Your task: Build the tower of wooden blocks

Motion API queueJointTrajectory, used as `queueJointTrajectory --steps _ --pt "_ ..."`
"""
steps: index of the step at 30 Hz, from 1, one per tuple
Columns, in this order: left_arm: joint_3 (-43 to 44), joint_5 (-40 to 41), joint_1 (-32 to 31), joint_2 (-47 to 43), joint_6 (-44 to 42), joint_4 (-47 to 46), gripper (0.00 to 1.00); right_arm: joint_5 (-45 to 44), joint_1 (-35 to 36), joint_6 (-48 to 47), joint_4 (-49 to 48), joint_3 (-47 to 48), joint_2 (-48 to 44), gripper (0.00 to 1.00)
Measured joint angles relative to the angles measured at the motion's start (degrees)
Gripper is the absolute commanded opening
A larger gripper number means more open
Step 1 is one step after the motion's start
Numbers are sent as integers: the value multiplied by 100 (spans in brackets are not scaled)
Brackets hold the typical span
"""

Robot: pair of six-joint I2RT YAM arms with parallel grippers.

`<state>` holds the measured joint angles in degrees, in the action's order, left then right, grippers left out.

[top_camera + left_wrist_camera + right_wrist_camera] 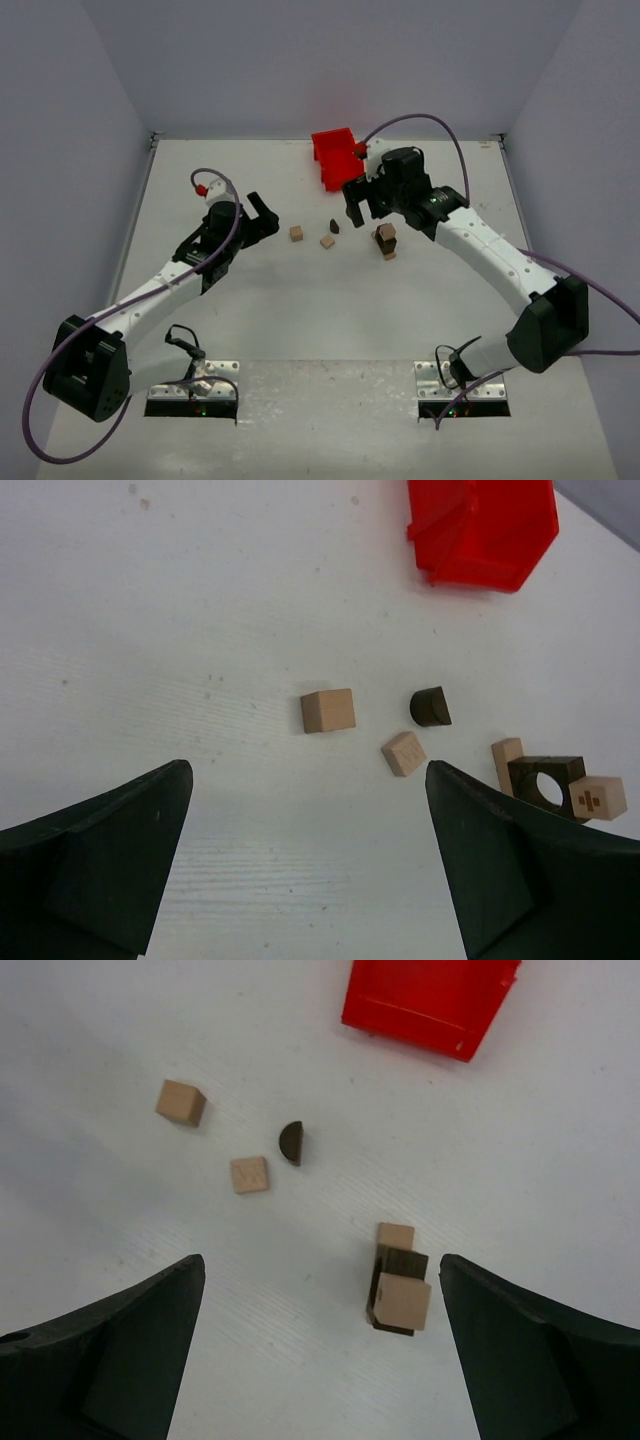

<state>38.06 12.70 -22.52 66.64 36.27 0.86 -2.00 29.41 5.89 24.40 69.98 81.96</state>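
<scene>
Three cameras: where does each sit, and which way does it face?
Top external: above and behind the bases, facing down at the table; both arms, left gripper, right gripper show.
Left wrist: faces down and forward at loose blocks; own open fingers at bottom corners.
Right wrist: faces down at the wood block tower; own fingers likewise.
Shared by both wrists: tower, loose blocks, red bin.

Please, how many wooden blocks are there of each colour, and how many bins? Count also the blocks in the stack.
Pale tan blocks: 5 (loose cube, loose flat square, two blocks at the foot of the stack, top cube)
Dark brown blocks: 2 (loose half-round, holed block in the stack)
Red bin: 1
Total: 8
</scene>
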Motion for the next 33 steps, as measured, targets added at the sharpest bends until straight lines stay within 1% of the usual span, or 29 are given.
queueJointTrajectory --steps 5,8,15,19,22,25,26,28,29,31,33 --pt "0 636 0 -508 470 599 100 39 600 245 -462 96 384 99" --pt "-56 841 0 -754 634 790 100 70 985 476 -638 360 1014 99" --pt "-301 1027 0 -1185 732 909 100 -287 1545 1014 -637 1718 2922 99" --pt "-384 1078 0 -1199 731 924 100 -624 1666 1198 -322 2591 3904 99" --pt "-433 1086 0 -1199 724 918 100 -773 1682 1264 -202 2884 4397 98" --pt "-458 1088 0 -1192 694 892 100 -881 1680 1316 -8 2974 4664 93" --pt "-463 1088 0 -1187 684 876 100 -908 1680 1329 40 3001 4727 90" --pt "-473 1085 0 -1176 659 837 100 -969 1678 1353 143 3078 4840 78" --pt "-478 1085 0 -1173 644 820 100 -995 1676 1363 157 3097 4874 74" --pt "-483 1085 0 -1166 622 789 100 -1045 1674 1363 179 3113 4921 71" --pt "-487 1087 0 -1162 617 770 100 -1078 1676 1368 188 3116 4938 65"
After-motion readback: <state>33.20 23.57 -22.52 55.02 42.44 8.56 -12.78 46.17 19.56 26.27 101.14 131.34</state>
